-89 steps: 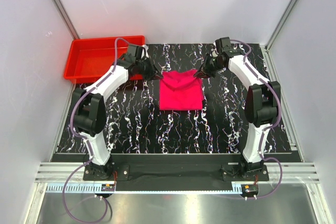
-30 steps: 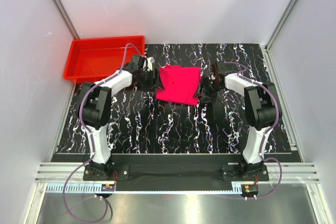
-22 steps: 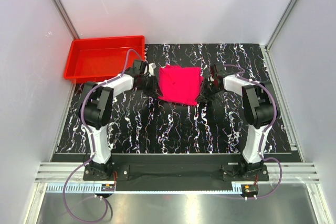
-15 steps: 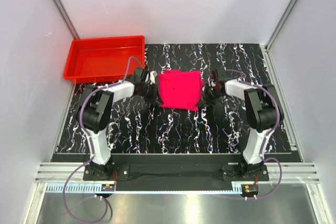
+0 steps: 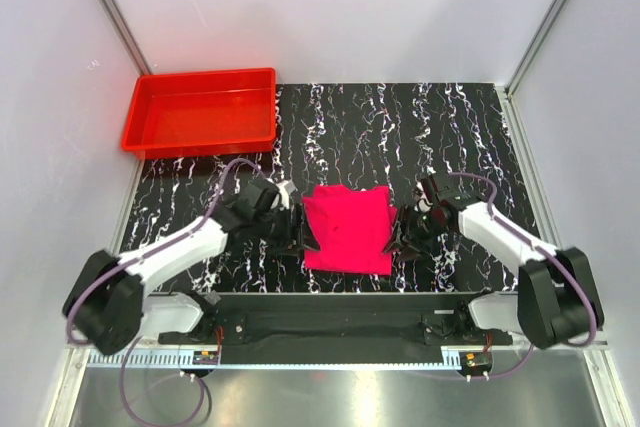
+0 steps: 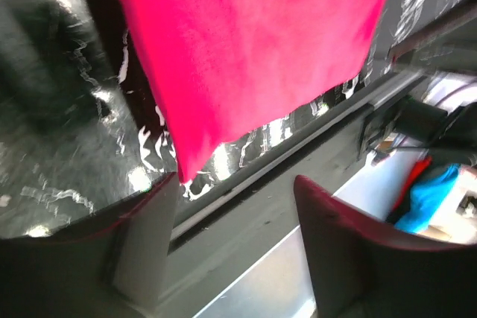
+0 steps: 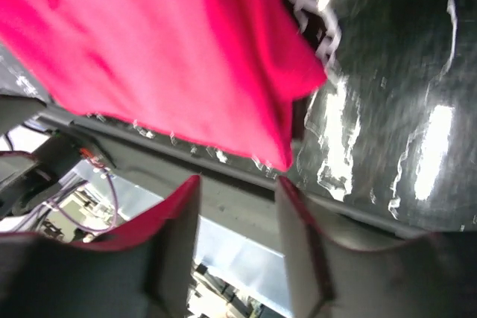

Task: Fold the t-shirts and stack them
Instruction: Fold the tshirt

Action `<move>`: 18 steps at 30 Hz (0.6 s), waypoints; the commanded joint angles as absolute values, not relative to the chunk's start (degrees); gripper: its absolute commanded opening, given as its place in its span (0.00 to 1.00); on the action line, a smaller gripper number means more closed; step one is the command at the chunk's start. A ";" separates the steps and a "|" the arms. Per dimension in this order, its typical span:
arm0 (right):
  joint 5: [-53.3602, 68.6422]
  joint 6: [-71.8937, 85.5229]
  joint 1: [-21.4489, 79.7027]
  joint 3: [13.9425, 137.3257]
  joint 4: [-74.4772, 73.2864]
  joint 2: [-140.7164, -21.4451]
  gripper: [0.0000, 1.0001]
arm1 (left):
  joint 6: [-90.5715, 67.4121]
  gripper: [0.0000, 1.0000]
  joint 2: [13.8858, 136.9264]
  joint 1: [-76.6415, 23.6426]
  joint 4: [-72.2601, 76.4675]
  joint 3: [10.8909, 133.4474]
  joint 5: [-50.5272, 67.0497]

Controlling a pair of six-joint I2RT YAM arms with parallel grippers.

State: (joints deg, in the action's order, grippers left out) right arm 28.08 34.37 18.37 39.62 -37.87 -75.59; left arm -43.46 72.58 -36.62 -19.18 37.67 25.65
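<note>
The left gripper (image 5: 300, 234) and right gripper (image 5: 402, 240) sat low at the near edge of the table (image 5: 420, 127), both arms drawn back toward their bases from where I'd had them half a second before. Between them lay the folded pink t-shirt (image 5: 347, 227), at 6 o'clock from the table's middle. It had come nearer with the arms, having been around mid-table a second earlier.

The left gripper was at the shirt's 9 o'clock side and the right at its 3 o'clock side, each just beside a near corner. In both wrist views the jaws stood apart with nothing between them, and the cloth corner lay just beyond the fingers (image 6: 145, 236).

At 10 o'clock, at the far left, the red tray (image 5: 205, 76) was where it had been.
</note>
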 commanded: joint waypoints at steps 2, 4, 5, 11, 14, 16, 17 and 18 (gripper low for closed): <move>25.94 32.53 18.54 45.15 -45.60 -71.89 0.62 | -42.12 0.88 65.84 -35.25 -29.49 44.19 16.63; 22.25 28.77 18.54 52.71 -48.67 -74.08 0.65 | -38.17 0.92 66.27 -33.85 -32.24 48.05 16.44; 21.02 27.52 18.46 55.17 -49.21 -76.88 0.67 | -36.75 0.93 67.31 -32.27 -32.26 48.95 16.96; 15.47 19.43 17.93 71.17 -47.90 -90.84 0.68 | -25.85 0.84 75.48 -23.22 -28.74 56.32 23.11; 15.03 17.23 17.32 77.50 -48.07 -97.89 0.66 | -22.07 0.85 82.25 -20.84 -27.16 59.83 26.89; 15.47 16.61 16.61 80.50 -48.17 -100.62 0.65 | -20.31 0.88 86.37 -20.48 -25.85 61.51 28.99; 15.64 16.44 16.44 80.94 -47.82 -102.46 0.65 | -19.78 0.89 87.70 -20.39 -25.67 62.31 29.53; 16.25 16.26 16.17 81.56 -47.20 -103.26 0.65 | -19.43 0.90 89.02 -20.39 -25.58 63.88 29.71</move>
State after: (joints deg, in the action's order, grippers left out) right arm 17.17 19.51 17.15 78.56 -46.98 -101.01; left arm -24.80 86.15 -20.47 -27.90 59.55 24.88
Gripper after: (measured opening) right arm 0.654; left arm 0.887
